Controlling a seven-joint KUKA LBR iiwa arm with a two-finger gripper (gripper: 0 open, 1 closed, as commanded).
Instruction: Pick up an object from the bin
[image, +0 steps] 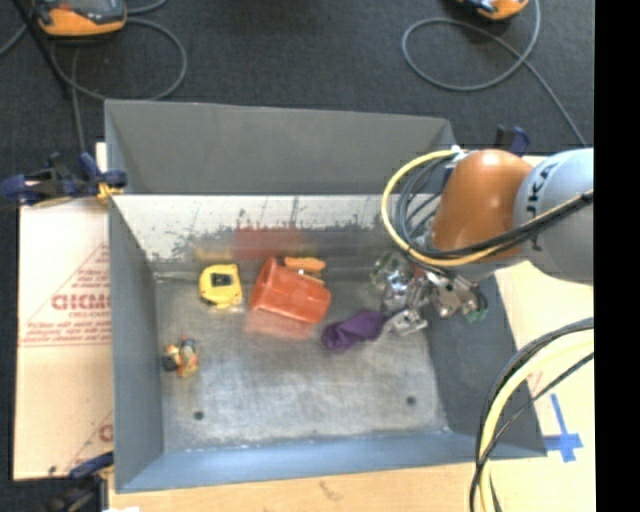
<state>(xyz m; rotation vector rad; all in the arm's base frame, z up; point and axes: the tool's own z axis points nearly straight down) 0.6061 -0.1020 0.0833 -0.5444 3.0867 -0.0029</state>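
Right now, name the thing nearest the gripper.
The purple floppy thing, right beside the gripper; the orange block, yellow thing and small figure lie farther left.

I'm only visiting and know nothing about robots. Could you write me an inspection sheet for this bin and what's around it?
Surface: bin floor, grey metal, scuffed.
Job's things: purple lump nearest the gripper; orange block; yellow tape measure; small toy at left.
Clutter: blue clamps at the bin's left; orange-and-black devices on the floor beyond.
Grippers: gripper low at the bin's right, beside the purple lump.
Cables: wrist cables loop round the arm; floor cables lie beyond the bin.
Surroundings: dark floor.
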